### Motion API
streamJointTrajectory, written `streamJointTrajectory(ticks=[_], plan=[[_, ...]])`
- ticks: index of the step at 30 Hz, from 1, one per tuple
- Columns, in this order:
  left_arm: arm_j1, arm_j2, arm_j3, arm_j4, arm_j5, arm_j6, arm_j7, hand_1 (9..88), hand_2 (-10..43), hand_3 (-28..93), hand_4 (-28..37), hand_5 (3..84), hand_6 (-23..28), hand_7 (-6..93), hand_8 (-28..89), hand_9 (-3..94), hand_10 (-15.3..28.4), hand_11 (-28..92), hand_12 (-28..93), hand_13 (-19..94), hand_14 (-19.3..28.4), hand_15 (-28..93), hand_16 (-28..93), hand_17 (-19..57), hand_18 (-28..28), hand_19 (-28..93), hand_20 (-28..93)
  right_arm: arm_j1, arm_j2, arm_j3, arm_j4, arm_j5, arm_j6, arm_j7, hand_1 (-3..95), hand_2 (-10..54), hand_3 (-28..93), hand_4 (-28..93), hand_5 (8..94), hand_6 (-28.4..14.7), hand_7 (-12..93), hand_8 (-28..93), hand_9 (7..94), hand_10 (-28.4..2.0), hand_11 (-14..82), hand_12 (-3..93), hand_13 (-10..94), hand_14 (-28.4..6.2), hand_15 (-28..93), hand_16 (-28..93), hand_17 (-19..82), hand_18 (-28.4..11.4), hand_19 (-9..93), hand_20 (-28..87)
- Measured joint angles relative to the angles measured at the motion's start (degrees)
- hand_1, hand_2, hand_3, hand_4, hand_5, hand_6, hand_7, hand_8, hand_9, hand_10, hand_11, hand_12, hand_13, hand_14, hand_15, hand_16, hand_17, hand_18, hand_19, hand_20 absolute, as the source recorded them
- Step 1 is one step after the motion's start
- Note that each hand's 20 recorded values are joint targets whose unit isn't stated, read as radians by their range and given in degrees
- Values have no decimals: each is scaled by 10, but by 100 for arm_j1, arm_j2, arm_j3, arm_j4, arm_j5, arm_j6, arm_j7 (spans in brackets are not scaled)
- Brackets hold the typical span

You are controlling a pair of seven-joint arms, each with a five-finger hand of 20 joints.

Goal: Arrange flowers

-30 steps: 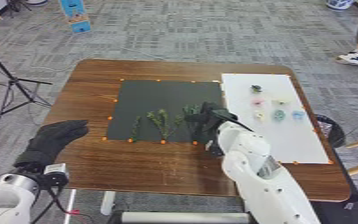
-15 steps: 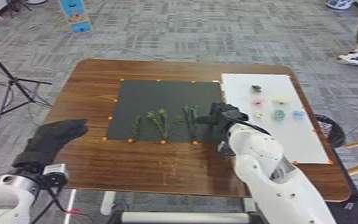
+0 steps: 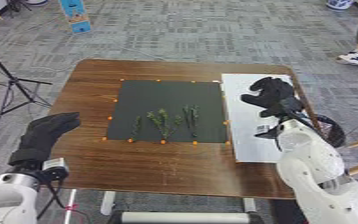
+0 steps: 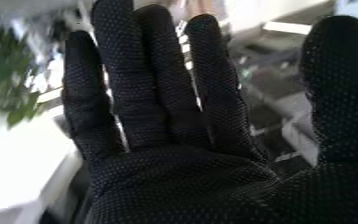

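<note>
On the black mat (image 3: 158, 90), can see green sprigs (image 3: 164, 122) lying toward its near edge — leafy and branching in the middle, slimmer on either side. Over the white board (image 3: 249, 135), can make out the right hand (image 3: 273, 92), with straight fingers slightly apart, thumb spread wide. By the table's left edge, see the left hand (image 3: 47, 134) — relaxed.

Got a bushy, branching green sprig (image 3: 163, 123) lying flat on the black sheet (image 3: 162, 94). There's a skinny sprig (image 3: 136, 128) to its left, plus some narrow greenery (image 3: 191, 120) to its right.
</note>
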Motion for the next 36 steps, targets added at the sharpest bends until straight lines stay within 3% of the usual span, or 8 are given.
streamJointTrajectory(ticks=[3,12,21,27,36], plan=[[2,0,1,0,0,-40,-22,287,21,706,-207,551,34,184,-66,530,137,237,167,413,155,149,13,81,89,34,171,-396,131,380,5,-34,360,-17,284,-89,668,-99,589,-48,127,-64,682,-173,154,221,656,-166,340,312,293,-242,632,485],[79,-9,-72,-5,0,-79,-43,288,20,705,-206,550,34,184,-65,532,136,237,167,413,156,148,12,82,89,33,171,-1029,337,952,65,-47,158,6,304,-94,655,-102,606,-43,132,-66,745,-156,198,231,734,-142,443,342,339,-256,745,557],[37,-11,14,12,6,-93,-43,290,19,702,-203,550,35,184,-65,533,137,237,167,414,156,148,12,81,89,33,172,-137,425,-76,610,-204,215,-27,338,-95,634,-109,629,-27,151,-69,801,-122,235,241,819,-99,471,355,418,-244,831,564],[-88,-8,115,31,40,-172,-84,291,17,701,-201,550,35,183,-65,531,136,236,166,415,155,148,12,82,89,32,172,434,402,-442,1077,-442,183,-139,336,-95,634,-109,642,-24,155,-72,820,-119,241,243,832,-92,471,363,432,-242,850,549],[-75,-10,97,25,63,-214,-98,292,14,702,-201,550,36,182,-65,532,136,237,166,415,155,148,12,82,89,32,172,519,412,-375,1349,-676,-173,-129,336,-95,631,-108,667,-22,160,-72,848,-121,243,244,860,-81,469,368,460,-234,874,535]])
